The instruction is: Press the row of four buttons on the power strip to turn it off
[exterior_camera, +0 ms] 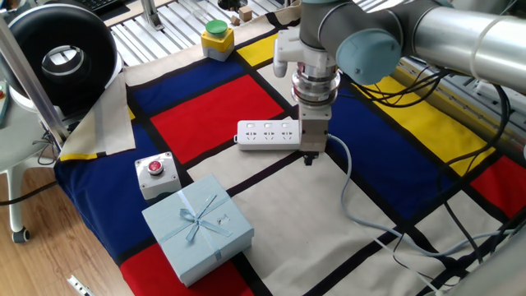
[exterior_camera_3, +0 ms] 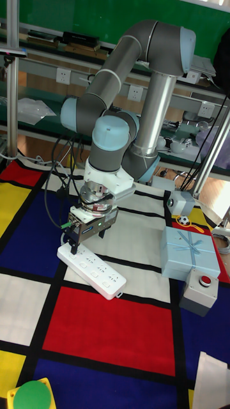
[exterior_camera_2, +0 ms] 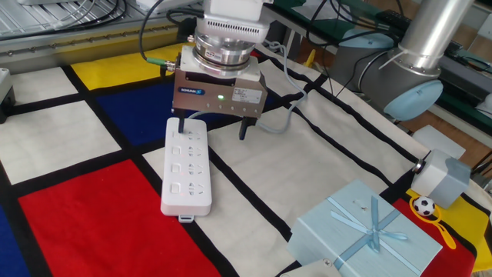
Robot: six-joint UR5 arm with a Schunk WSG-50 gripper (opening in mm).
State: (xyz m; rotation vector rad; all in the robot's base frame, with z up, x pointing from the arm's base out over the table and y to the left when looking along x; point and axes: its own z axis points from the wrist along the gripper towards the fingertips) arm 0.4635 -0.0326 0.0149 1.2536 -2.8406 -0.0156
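Note:
The white power strip (exterior_camera_2: 187, 169) lies flat on the checked cloth, also seen in one fixed view (exterior_camera: 267, 133) and in the tall fixed view (exterior_camera_3: 92, 271). The four buttons (exterior_camera_2: 176, 168) are small white rectangles in a line along it. My gripper (exterior_camera_2: 213, 127) points straight down over the strip's cable end, open with a wide gap. One fingertip (exterior_camera_2: 181, 123) is over the strip's far end; contact cannot be told. The other fingertip (exterior_camera_2: 244, 131) hangs beside the strip over the cloth. Nothing is held.
A blue gift box (exterior_camera: 197, 226) and a grey box with a red button (exterior_camera: 154, 173) stand near the front left. A yellow box with a green button (exterior_camera: 217, 37) sits at the back. The strip's pale cable (exterior_camera: 349, 197) runs off to the right.

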